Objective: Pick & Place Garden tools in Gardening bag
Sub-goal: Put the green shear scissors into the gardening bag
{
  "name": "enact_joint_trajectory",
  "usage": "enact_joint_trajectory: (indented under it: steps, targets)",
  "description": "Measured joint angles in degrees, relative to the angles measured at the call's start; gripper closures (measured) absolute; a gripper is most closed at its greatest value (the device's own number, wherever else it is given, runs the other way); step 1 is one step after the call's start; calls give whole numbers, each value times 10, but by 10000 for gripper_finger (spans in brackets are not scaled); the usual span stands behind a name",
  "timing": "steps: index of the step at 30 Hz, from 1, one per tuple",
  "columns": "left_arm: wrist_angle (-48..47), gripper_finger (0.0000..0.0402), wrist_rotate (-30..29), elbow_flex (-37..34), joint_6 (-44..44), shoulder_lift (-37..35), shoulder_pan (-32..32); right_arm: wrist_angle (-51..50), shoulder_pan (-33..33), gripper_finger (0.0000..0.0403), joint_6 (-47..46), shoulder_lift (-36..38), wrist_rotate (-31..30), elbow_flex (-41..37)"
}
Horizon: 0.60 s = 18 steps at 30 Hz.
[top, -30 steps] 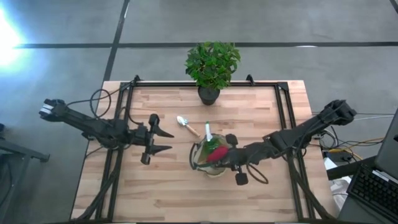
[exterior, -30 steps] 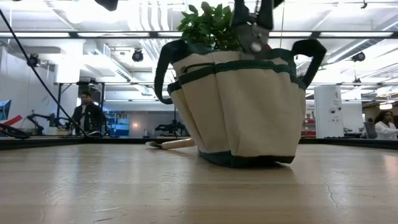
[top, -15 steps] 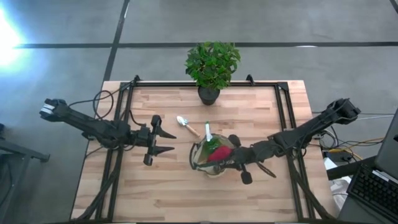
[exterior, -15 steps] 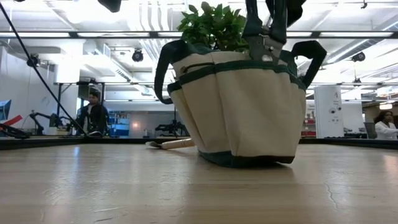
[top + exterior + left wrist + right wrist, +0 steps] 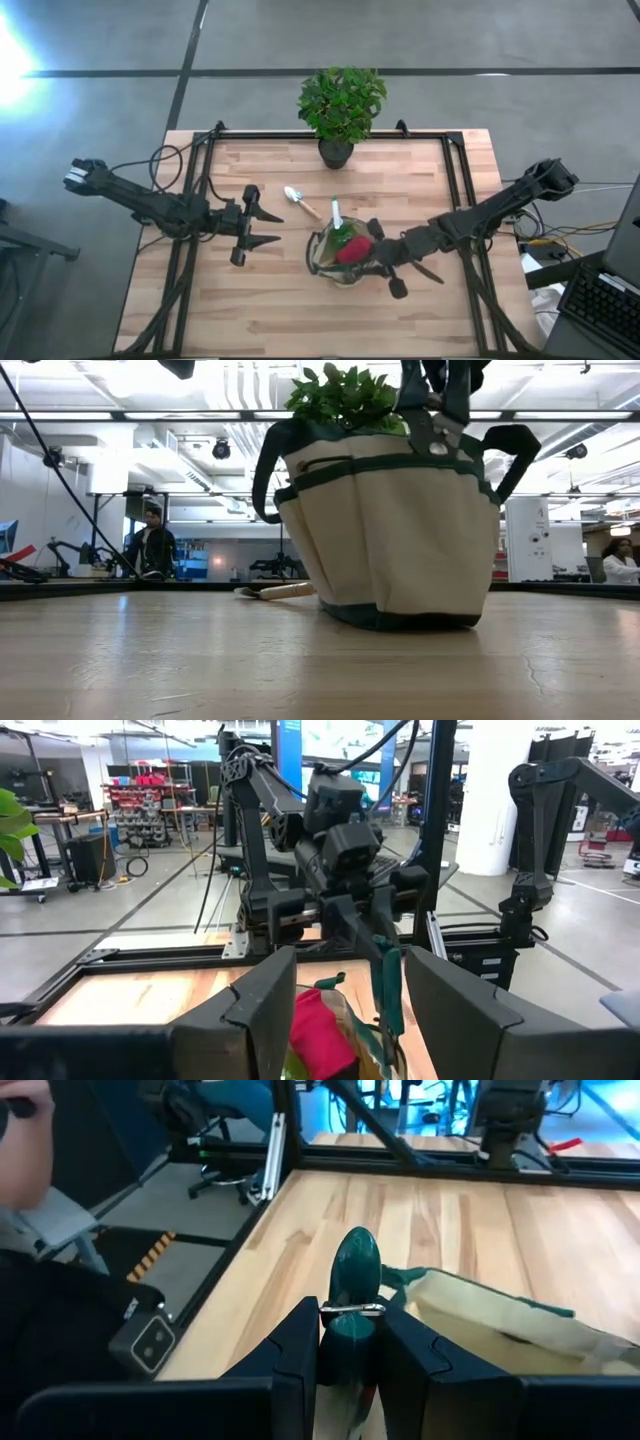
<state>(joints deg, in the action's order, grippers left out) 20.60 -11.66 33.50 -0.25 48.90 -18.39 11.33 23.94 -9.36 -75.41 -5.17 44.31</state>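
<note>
The khaki gardening bag (image 5: 330, 262) with green trim stands at the table's middle, seen large in the low view (image 5: 390, 530). A red glove (image 5: 352, 250) lies in its mouth, with a white-topped tool (image 5: 336, 212) standing beside the glove. My right gripper (image 5: 380, 256) reaches over the bag's right rim, shut on the dark green pruners (image 5: 350, 1280). Left of the bag, my left gripper (image 5: 272, 228) waits open and level, holding nothing. A wooden-handled trowel (image 5: 298, 201) lies flat on the table behind the bag. My right gripper pinches the pruners' green handles (image 5: 350, 1320) between its two fingers. It comes from the table's right, slanting a little downward. The pruners hang below the fingers with their metal head (image 5: 432, 440) down at the bag's rim.
A potted leafy plant (image 5: 340, 105) stands at the table's far edge. Black frame rails (image 5: 455, 170) run along the table's sides. Bare wood lies in front of the bag. People sit in the room beyond (image 5: 150, 545).
My right gripper has sunk toward the bag with the pruners and tipped its fingers further down. The pruners' lower end now reaches the bag's rim. The bag's top has shifted a little toward the table's right.
</note>
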Motion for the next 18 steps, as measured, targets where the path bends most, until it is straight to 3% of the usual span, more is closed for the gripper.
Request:
enact_joint_trajectory:
  steps: [18]
  targets:
    - [7,209,0,0,0,0,0,19,-15,342,-35,-48,11,-5]
